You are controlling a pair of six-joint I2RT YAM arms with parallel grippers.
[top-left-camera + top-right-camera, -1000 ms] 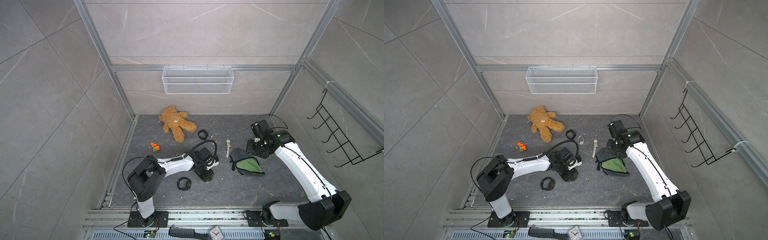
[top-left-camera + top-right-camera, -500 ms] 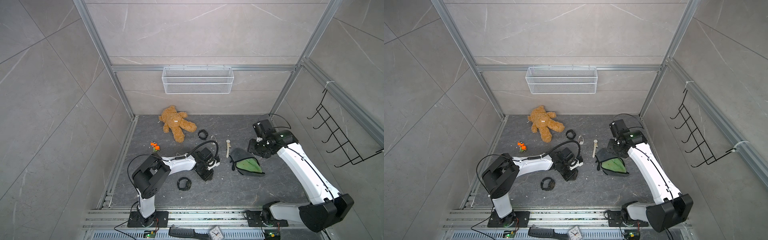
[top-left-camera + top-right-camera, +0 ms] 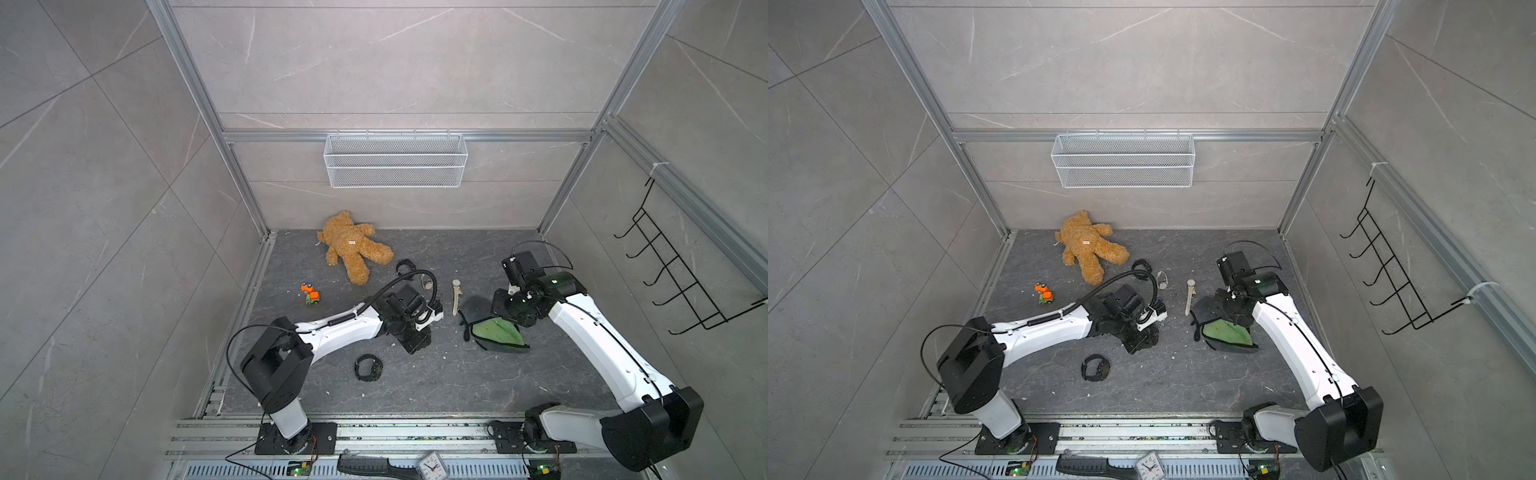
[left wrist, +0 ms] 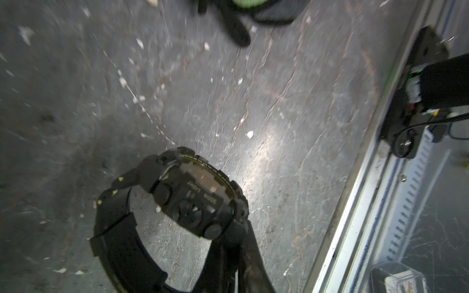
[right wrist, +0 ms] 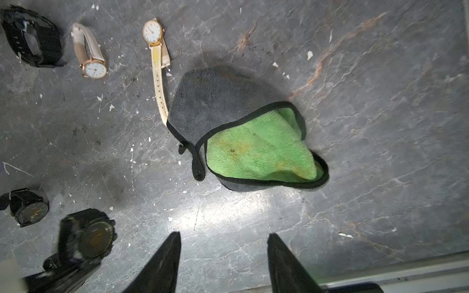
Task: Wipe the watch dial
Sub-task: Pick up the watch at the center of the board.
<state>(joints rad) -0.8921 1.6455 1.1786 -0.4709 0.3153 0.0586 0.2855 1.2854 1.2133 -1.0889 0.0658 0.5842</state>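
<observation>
Left gripper (image 4: 236, 256) clamps the black digital watch (image 4: 193, 200) by its strap; right gripper (image 5: 223, 261) hangs open above the microfibre cloth (image 5: 253, 142).

The left fingers are pressed together on the strap beside the case, which leaves the dial facing away from them and unobstructed, probably so that it can be wiped. In a top view the held watch sits under the left gripper (image 3: 413, 338) near the centre of the worktop (image 3: 436, 382), with the cloth (image 3: 496, 332) at about 3 o'clock from it. The right fingers (image 5: 162, 263) stand apart and hold nothing; the cloth lies folded, green face up, still to be picked up. Other watches lie nearby: a second black watch (image 3: 368, 368) at roughly 7 o'clock, a cream-strapped watch (image 3: 457, 295) at 1 o'clock.
</observation>
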